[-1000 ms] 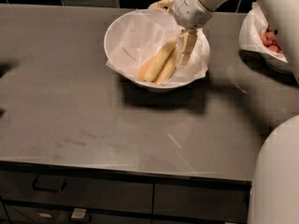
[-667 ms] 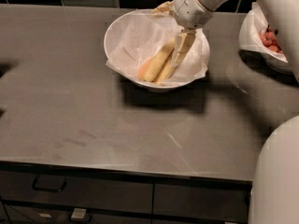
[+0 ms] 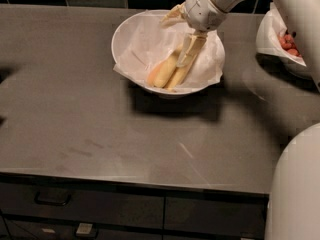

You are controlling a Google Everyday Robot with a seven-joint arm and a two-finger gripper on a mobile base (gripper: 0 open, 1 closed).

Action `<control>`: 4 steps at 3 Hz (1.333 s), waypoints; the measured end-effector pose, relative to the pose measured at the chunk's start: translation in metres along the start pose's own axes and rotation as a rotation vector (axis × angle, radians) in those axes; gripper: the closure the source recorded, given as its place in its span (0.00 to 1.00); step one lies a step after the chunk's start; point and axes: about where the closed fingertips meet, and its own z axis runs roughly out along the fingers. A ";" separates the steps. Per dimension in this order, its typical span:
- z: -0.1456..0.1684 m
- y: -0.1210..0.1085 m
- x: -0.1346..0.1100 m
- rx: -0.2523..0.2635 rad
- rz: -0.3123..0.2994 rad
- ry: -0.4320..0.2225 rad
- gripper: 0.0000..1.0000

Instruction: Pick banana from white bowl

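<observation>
The white bowl (image 3: 121, 40), lined with crumpled white paper, stands at the back middle of the dark counter. A yellow banana (image 3: 167, 73) lies slanted inside it, its lower end toward the front left. My gripper (image 3: 183, 33) reaches into the bowl from the upper right, just above the banana's far end. It is open: one cream finger (image 3: 193, 48) points down onto the banana's upper end, and the other finger (image 3: 172, 15) sticks out over the bowl's back rim. The banana's far tip is hidden behind the lower finger.
A second white bowl with small red pieces (image 3: 286, 40) stands at the right edge of the counter (image 3: 90, 129), partly behind my arm. My white body (image 3: 295, 194) fills the lower right corner. Drawers with handles (image 3: 50, 200) run below the counter's front edge.
My gripper has moved slightly left and lower into the bowl, closer over the banana's far end. The banana and bowl have not moved.
</observation>
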 end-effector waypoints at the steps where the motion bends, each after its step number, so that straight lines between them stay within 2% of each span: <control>1: 0.010 0.006 -0.001 -0.027 0.003 -0.019 0.17; 4: 0.044 0.011 -0.007 -0.060 0.004 -0.081 0.16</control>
